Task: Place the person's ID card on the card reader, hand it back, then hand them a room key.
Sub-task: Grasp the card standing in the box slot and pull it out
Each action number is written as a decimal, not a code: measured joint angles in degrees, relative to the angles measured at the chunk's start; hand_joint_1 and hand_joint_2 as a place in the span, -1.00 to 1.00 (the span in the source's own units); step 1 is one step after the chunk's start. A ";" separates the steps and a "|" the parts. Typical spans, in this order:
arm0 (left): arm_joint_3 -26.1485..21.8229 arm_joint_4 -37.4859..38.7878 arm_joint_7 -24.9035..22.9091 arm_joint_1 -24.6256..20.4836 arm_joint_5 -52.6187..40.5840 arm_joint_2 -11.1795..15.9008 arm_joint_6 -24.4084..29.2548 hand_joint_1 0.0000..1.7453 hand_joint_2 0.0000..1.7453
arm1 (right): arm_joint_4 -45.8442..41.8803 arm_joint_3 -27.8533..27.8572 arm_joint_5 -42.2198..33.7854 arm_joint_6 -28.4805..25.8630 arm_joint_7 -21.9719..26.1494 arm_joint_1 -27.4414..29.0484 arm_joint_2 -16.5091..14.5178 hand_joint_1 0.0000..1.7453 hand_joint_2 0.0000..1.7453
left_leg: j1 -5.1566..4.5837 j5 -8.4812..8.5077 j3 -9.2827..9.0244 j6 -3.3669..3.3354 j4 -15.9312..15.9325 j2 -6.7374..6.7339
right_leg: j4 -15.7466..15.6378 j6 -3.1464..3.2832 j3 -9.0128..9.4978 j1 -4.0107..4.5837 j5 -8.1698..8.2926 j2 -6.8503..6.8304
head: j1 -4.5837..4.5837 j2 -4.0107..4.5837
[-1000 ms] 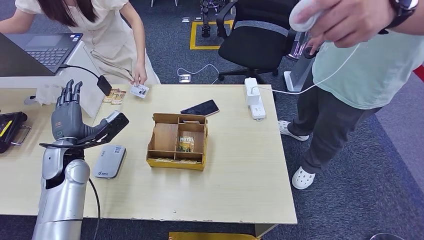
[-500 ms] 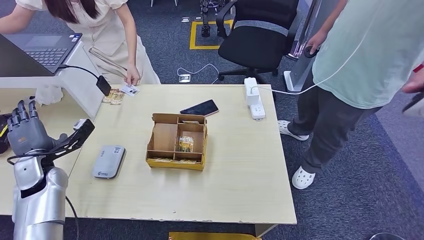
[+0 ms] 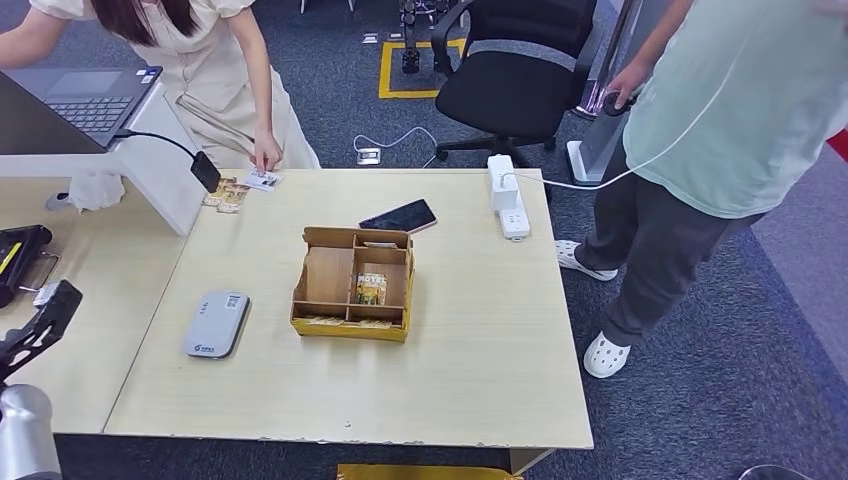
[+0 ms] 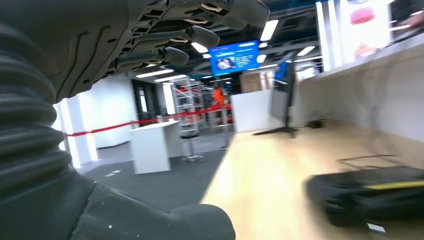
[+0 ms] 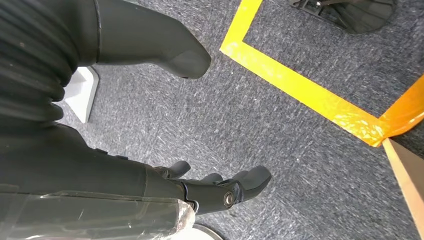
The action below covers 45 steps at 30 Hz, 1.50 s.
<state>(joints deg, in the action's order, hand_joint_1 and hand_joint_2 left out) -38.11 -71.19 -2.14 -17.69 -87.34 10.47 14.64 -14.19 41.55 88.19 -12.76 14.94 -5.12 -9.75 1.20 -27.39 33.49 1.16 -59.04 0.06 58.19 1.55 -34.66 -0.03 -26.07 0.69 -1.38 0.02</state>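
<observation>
While the person in a cream dress [image 3: 215, 60] presses a hand [image 3: 266, 157] on it, the small white ID card [image 3: 262, 180] lies at the far edge of the pale wooden table [image 3: 480, 340], just beside two small printed orange cards [image 3: 228, 193]. The flat grey rounded card reader [image 3: 217, 323] lies well apart from it on the table's near left part, with nothing on top. Between the reader and the table's middle stands the open yellow-edged cardboard compartment box [image 3: 354, 283], with a printed card [image 3: 371, 288] upright in one of its middle compartments. Beyond the box a black phone [image 3: 399, 215] lies tilted, and a white power strip [image 3: 505, 192] with a white cable sits near the far right edge. The robot's left hand [image 4: 165, 35], seen in the left wrist view, has its fingers apart and extended, holding nothing, above a light wooden desk surface [image 4: 280, 180] bearing a black case [image 4: 370, 192]; in the head view the left arm's silver end and black bracket [image 3: 35, 330] show at the lower left. The right hand [image 5: 220, 192], seen in the right wrist view, hangs over grey carpet [image 5: 280, 130] crossed by yellow floor tape [image 5: 305, 97], its fingers loosely apart with nothing in them. A second person in a pale green shirt [image 3: 740, 110] stands at the table's right, near a black office chair [image 3: 515, 70]; an open laptop [image 3: 85, 95] sits on a raised white counter at the upper left.
</observation>
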 joint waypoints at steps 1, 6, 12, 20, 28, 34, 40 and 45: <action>-1.76 0.10 0.53 0.57 -0.21 0.54 0.14 -1.00 1.00 | -0.01 0.14 0.00 -0.02 0.04 0.10 0.00 -1.00 1.00 | 0.00 0.00 0.00 0.00 0.01 0.00 | 0.00 0.01 -0.01 0.00 -0.01 0.00 | 0.01 0.00; -6.22 0.17 7.05 1.71 2.35 1.89 -0.94 -1.00 1.00 | -0.02 0.67 -0.02 -0.09 0.28 0.16 0.01 -1.00 1.00 | 0.00 0.00 0.01 0.01 0.01 0.15 | -0.02 -0.02 0.00 0.01 -0.06 -0.15 | 0.01 0.00; 0.49 -4.73 22.23 3.14 21.47 2.14 -10.99 -1.00 1.00 | -0.02 1.43 -0.72 -0.77 1.57 0.13 0.19 -1.00 1.00 | 0.00 0.04 0.01 0.02 0.00 0.16 | -0.04 0.01 0.04 0.00 0.06 -0.17 | 0.03 0.01; 13.36 -18.38 26.89 10.52 41.11 6.77 -20.78 -1.00 1.00 | -0.02 2.34 -0.77 -0.92 2.31 0.12 0.77 -1.00 1.00 | 0.00 0.01 -0.01 0.03 0.00 0.07 | -0.04 0.02 -0.01 0.00 0.02 -0.05 | 0.01 0.00; 19.29 -26.32 28.52 15.76 43.61 10.24 -21.88 -1.00 1.00 | 0.00 2.55 -0.66 -0.92 1.97 0.14 1.08 -1.00 1.00 | 0.01 -0.02 -0.02 0.07 0.02 0.05 | -0.02 0.03 -0.02 0.01 -0.01 -0.04 | 0.02 0.01; 28.31 -34.68 27.38 22.55 43.61 15.85 -22.74 -1.00 1.00 | 0.00 2.58 -0.68 -0.87 1.96 0.06 1.20 -1.00 1.00 | 0.00 -0.04 -0.01 0.07 0.02 0.04 | -0.03 0.03 -0.01 0.00 -0.01 -0.03 | 0.02 -0.01; 35.99 -41.37 22.35 28.22 48.76 29.44 -26.70 -1.00 1.00 | 0.00 2.60 -0.66 -0.66 1.86 -0.31 1.51 -1.00 1.00 | 0.09 -0.04 0.00 0.08 0.02 0.05 | -0.02 0.09 -0.04 0.10 -0.05 -0.05 | -0.01 0.01; 36.98 -44.99 21.14 29.56 52.99 39.19 -28.95 -1.00 1.00 | 0.00 2.60 -0.64 -0.42 1.84 -0.63 1.69 -1.00 1.00 | 0.12 -0.03 0.00 0.10 0.03 0.08 | 0.01 0.12 0.00 0.12 -0.07 -0.14 | -0.05 -0.01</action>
<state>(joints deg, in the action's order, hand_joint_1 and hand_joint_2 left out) -1.13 -116.18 18.99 11.87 -34.35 49.66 -14.32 -14.19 44.15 87.55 -13.18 16.79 -5.75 -8.05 1.31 -27.42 33.49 1.26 -59.01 0.14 58.20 1.68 -34.66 0.09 -26.14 0.55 -1.43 0.01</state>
